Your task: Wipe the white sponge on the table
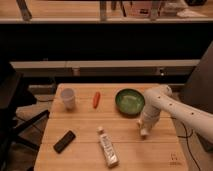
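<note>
Nothing legible here. The white tube [107, 148] on the table [80, 160] carries print, but no word reads (just dark smudges). A small dark mark [174, 157] near the table's corner is unreadable too. The gripper [144, 133] sits low at the tabletop, right of the tube.
</note>
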You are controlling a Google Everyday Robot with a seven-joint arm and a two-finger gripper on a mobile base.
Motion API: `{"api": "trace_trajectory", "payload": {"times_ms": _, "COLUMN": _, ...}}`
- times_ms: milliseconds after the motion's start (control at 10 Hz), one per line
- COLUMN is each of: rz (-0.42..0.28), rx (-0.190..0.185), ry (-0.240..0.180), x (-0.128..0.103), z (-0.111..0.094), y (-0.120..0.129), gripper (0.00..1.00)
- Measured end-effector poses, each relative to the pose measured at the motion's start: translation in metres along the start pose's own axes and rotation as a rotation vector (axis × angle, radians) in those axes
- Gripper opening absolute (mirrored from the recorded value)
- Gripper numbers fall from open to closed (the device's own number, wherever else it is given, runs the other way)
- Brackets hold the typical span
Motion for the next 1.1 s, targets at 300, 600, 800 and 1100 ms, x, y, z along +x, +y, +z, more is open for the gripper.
{"api": "trace_trajectory", "payload": {"times_ms": 300, "rz": 0.0, "rx": -0.004, "ry": 0.0, "x": 0.004, "z": -0.002, "y": 0.008, "gripper": 0.0}}
{"api": "trace_trajectory", "payload": {"times_ms": 600, "rz": -0.003, "rx": -0.011, "ry": -0.004, "x": -0.003, "z": -0.001, "y": 0.002, "gripper": 0.0}}
{"api": "trace_trajectory", "payload": {"times_ms": 800, "rz": -0.013, "rx": -0.005, "ry": -0.001, "x": -0.001, "z": -0.001, "y": -0.015, "gripper": 0.0}}
{"api": "trace_trajectory", "payload": {"times_ms": 1100, "rz": -0.007, "rx": -0.011, "ry": -0.004, "x": 0.003, "z": -0.004, "y": -0.001, "gripper": 0.0}}
